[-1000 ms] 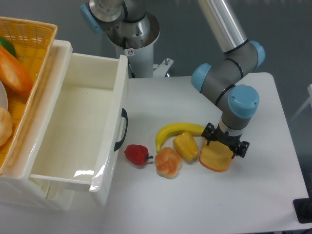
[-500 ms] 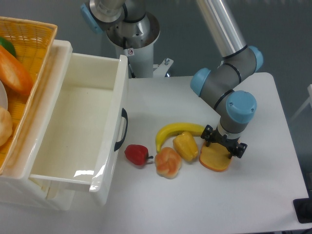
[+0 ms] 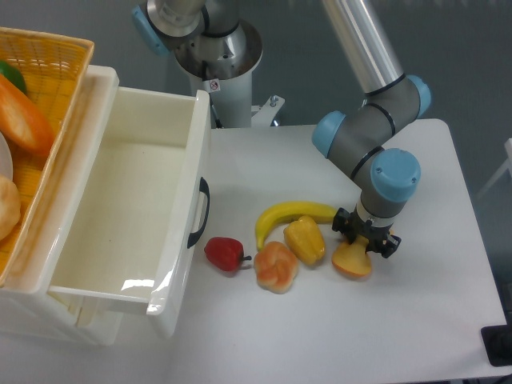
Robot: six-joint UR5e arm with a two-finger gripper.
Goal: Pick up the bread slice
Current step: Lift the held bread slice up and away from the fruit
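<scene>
The bread slice, yellow-orange with a darker crust rim, is at the right end of the row of toy food on the white table. My gripper points straight down onto its upper edge, its black fingers drawn in against the slice. The slice looks narrower and tipped, with its top part hidden under the fingers. The blue-capped wrist stands directly above.
Left of the slice are a yellow pepper-like piece, a banana, a round orange-pink bun and a red pepper. An open white drawer and a yellow basket fill the left side. The table's right edge is near.
The gripper's fingers have come closer together over the bread slice. The slice now looks narrower and tipped instead of lying flat. The wrist shifted slightly left.
</scene>
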